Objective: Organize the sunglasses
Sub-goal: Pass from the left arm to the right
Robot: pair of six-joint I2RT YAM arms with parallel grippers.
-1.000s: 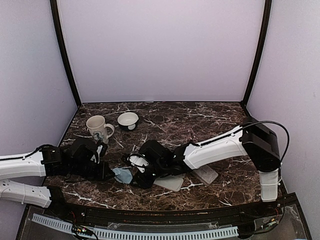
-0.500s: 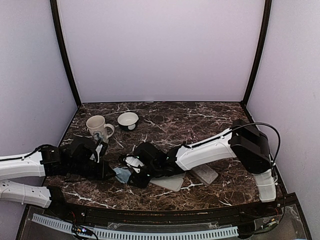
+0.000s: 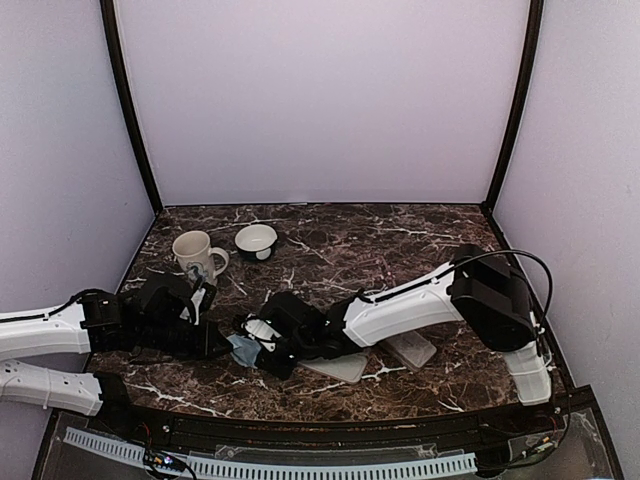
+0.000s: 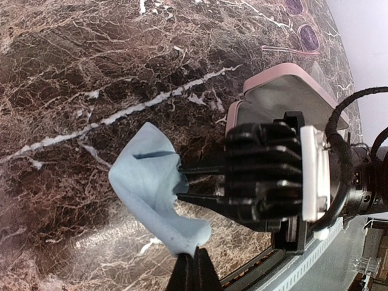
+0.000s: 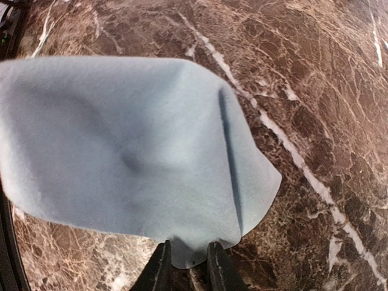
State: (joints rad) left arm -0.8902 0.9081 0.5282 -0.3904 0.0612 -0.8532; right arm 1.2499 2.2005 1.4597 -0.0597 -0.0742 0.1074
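Observation:
A light-blue cloth hangs just above the marble between my two grippers. My left gripper is shut on its near corner. My right gripper faces it from the other side, jaws a narrow gap apart with the cloth's edge lying between the fingertips. In the top view both grippers meet at the cloth near the front edge. One pair of sunglasses, thin reddish frame with purple lenses, lies on the table beyond the right arm. No black pair shows.
An open pink case lies behind the right gripper; in the top view it sits beside a second case. A cream mug and a small bowl stand at the back left.
My right arm has slid left towards the cloth and its jaws have narrowed around the cloth's edge. The left arm has held still with the cloth pinched.

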